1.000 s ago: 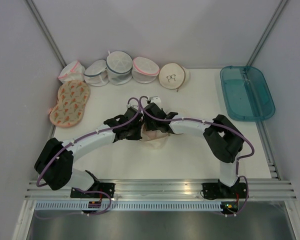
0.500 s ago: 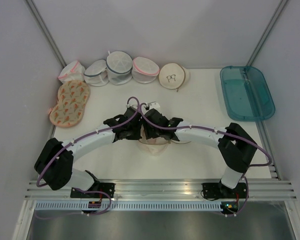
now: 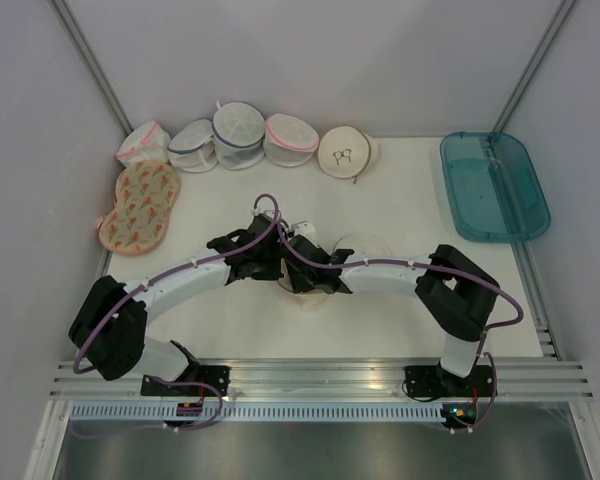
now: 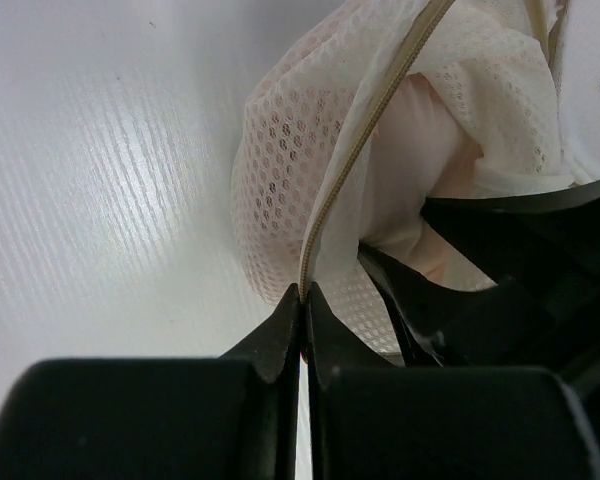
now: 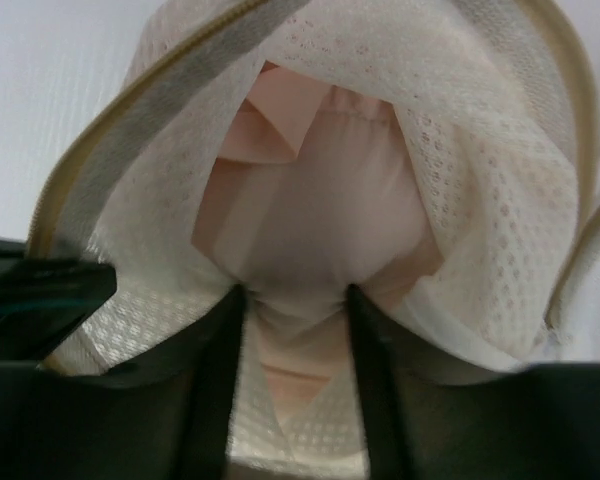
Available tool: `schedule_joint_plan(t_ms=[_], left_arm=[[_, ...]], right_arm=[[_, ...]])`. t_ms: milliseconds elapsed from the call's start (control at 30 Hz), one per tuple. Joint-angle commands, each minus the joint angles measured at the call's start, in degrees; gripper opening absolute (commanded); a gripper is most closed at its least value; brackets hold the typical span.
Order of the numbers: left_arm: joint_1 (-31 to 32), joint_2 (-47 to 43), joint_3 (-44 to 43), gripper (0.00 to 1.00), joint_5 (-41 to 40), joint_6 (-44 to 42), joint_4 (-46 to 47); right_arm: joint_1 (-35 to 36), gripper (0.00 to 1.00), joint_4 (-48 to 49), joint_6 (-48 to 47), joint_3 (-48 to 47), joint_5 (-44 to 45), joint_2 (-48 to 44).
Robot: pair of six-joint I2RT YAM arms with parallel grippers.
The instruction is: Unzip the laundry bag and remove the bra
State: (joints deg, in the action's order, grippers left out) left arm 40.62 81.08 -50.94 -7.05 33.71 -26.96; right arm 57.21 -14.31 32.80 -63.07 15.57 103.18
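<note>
Left gripper [image 4: 302, 296] jaws clench the cream mesh laundry bag's [image 4: 310, 150] rim; right wrist view alone shows right gripper [image 5: 295, 295] jaws closing on the peach-pink fabric bra [image 5: 315, 200]

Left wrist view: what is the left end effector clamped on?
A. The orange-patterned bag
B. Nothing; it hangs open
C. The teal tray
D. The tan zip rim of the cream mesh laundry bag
D: the left end effector is shut, pinching the tan zip rim of the laundry bag, with the pink bra showing inside.
</note>
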Motion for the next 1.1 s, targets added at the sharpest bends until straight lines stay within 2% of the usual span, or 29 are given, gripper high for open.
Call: schedule_joint_plan(t_ms=[0, 33, 67, 133, 167, 267, 367, 567, 667, 900, 1067], left_arm=[[0.2, -1.2, -0.7, 0.02, 0.3, 1.9, 1.6], [0.2, -1.4, -0.6, 0.02, 0.3, 1.9, 1.5], [0.2, -1.7, -0.5, 0.02, 0.2, 2.0, 1.5], [0.2, -1.9, -0.4, 0.02, 0.1, 2.0, 1.4], [0.2, -2.0, -0.3, 0.02, 0.0, 2.0, 1.3], [0.2, -1.9, -0.2, 0.02, 0.0, 2.1, 1.3], [0.1, -1.9, -0.1, 0.02, -0.1, 2.1, 1.2], [-0.4, -2.2, 0.1, 0.02, -0.7, 2.2, 1.1], [-0.7, -1.9, 0.1, 0.02, -0.7, 2.1, 1.0], [-0.7, -1.5, -0.2, 0.02, -0.1, 2.6, 1.1], [-0.7, -2.3, 0.2, 0.02, -0.3, 2.8, 1.0]], right_arm=[[0.4, 0.44, 1.9, -0.1, 0.5, 1.3, 3.9], [0.4, 0.39, 2.2, -0.1, 0.4, 1.1, 4.2], [0.4, 0.27, 2.5, -0.2, 0.5, 1.1, 4.5], [0.4, 0.13, 3.1, -0.3, 0.7, 1.3, 4.4], [0.4, 0.0, 3.0, -0.3, 0.7, 1.6, 4.1], [0.4, 0.0, 2.5, -0.5, 1.5, 1.9, 1.6], [0.4, 0.0, 2.5, -0.7, 3.4, 2.5, -4.9], [-0.1, 0.0, 3.9, -1.2, 10.1, 4.3, -24.8], [-1.3, 0.0, 3.8, -1.4, 11.5, 3.3, -30.3], [-6.6, 0.0, 11.1, 1.9, 17.2, -1.1, -35.3], [-8.4, 0.0, 20.2, 7.4, 22.5, 2.7, -39.5]])
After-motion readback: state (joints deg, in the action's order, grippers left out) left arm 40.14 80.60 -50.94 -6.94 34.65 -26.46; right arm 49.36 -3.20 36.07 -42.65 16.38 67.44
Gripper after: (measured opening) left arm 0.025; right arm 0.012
